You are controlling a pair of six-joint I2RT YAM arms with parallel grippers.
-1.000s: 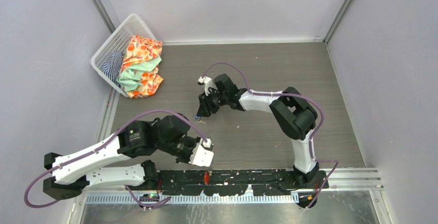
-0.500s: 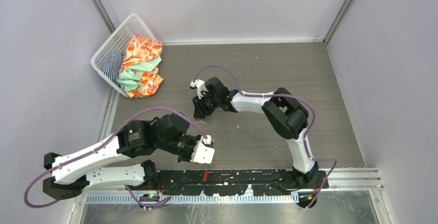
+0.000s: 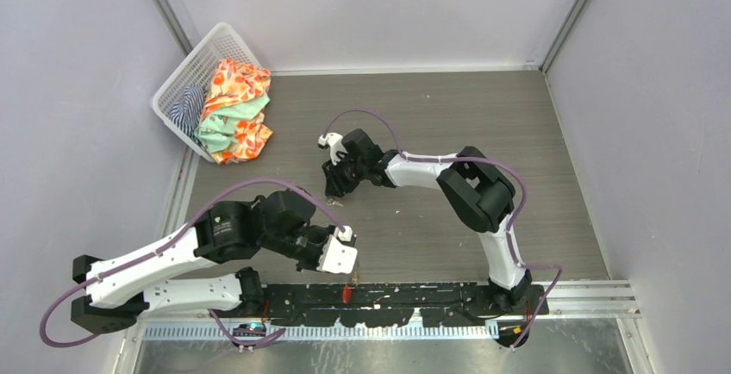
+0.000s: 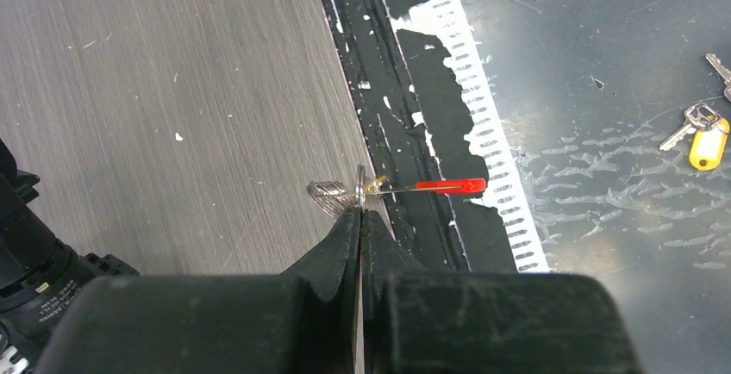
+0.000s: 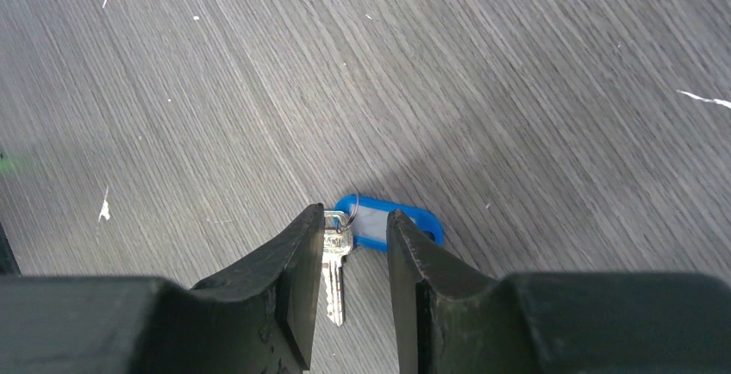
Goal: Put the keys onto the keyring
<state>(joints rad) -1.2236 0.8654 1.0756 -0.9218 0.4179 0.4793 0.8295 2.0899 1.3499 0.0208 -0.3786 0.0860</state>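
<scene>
L gripper (image 4: 359, 217): jaws pressed together, pinching the keyring (image 4: 359, 193) by its wire ring. Red tag (image 4: 449, 185) sticks out sideways, edge-on, over the black rail (image 4: 414, 115) at the table's near edge. Looks held clear of the surface.

R gripper (image 5: 352, 226): jaws apart, down at the table (image 5: 517, 90), straddling the blue-tagged key (image 5: 335, 279). Key head sits just beside one finger; blue tag (image 5: 409, 219) passes behind the other. Not clamped, by the look.

Yellow-tagged key (image 4: 706, 148): on dark metal past the rail, w/ a silver key attached. Well apart from both grippers.

Step, my read: pickup of a key; more than the red tag on the ring already. Next: shut on the key head, not the tag, then lift, carry to L gripper and line the key's loop w/ the ring's split. Fiddly; a flat key may slip or pivot.
</scene>
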